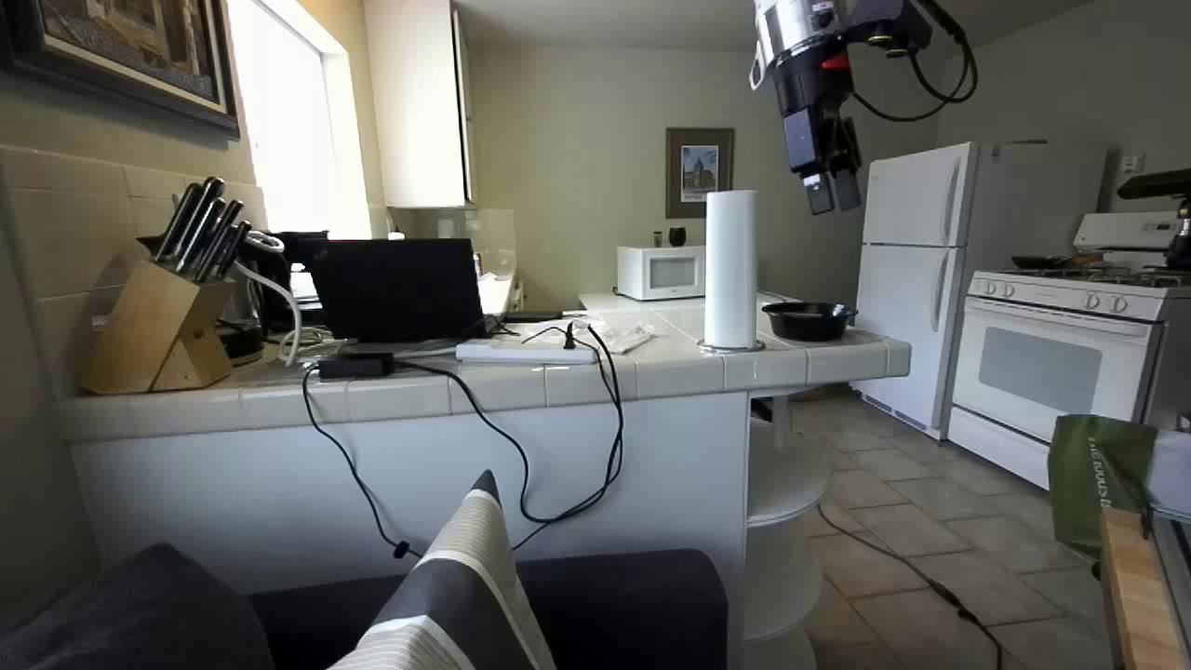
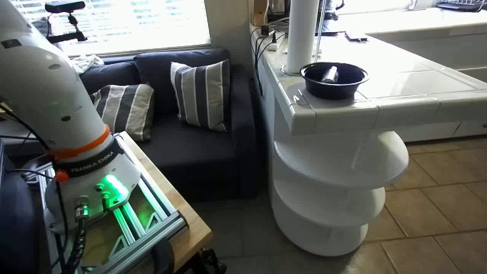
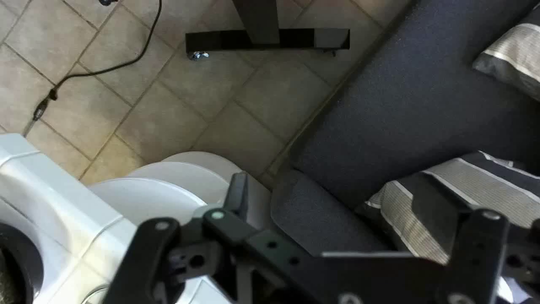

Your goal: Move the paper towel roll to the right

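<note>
The paper towel roll is a tall white cylinder standing upright on a round metal base at the counter's near edge. It also shows behind the dark pan in an exterior view, with its top cut off. My gripper hangs in the air to the right of the roll's top in an exterior view, apart from it, pointing down. In the wrist view the fingers stand wide apart with nothing between them. There the roll is not clearly visible; a curved metal rim shows at the bottom left.
A dark round pan sits on the tiled counter, right of the roll. A power strip, cables, black laptop and knife block lie left. A white microwave stands behind. Rounded shelves lie below the counter's end.
</note>
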Controlling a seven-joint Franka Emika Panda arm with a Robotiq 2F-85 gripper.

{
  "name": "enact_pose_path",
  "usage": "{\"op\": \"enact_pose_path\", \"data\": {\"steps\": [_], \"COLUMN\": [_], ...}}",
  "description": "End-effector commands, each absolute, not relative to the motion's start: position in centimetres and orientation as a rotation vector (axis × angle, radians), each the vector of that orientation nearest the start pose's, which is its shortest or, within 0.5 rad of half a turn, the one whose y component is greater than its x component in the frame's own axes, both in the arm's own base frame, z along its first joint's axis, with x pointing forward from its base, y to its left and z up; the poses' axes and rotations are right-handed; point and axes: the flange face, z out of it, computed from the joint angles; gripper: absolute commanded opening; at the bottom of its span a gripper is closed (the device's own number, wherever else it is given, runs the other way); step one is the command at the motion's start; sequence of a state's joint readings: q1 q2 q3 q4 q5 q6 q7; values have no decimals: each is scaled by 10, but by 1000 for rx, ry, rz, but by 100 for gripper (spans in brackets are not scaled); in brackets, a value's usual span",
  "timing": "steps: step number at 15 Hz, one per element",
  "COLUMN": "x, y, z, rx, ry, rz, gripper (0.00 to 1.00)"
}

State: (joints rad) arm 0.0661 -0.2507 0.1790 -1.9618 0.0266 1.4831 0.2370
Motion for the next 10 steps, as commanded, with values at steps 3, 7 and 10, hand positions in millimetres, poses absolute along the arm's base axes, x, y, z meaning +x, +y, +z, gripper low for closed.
{"op": "enact_pose_path", "data": {"steps": [3,7,10], "x": [440,440,447], "y": [121,121,115], "z": [562,562,568], "rx": [-3194,-3194,-3200], "ry": [5,5,-33], "rz": [356,356,295], "gripper": [100,100,100]}}
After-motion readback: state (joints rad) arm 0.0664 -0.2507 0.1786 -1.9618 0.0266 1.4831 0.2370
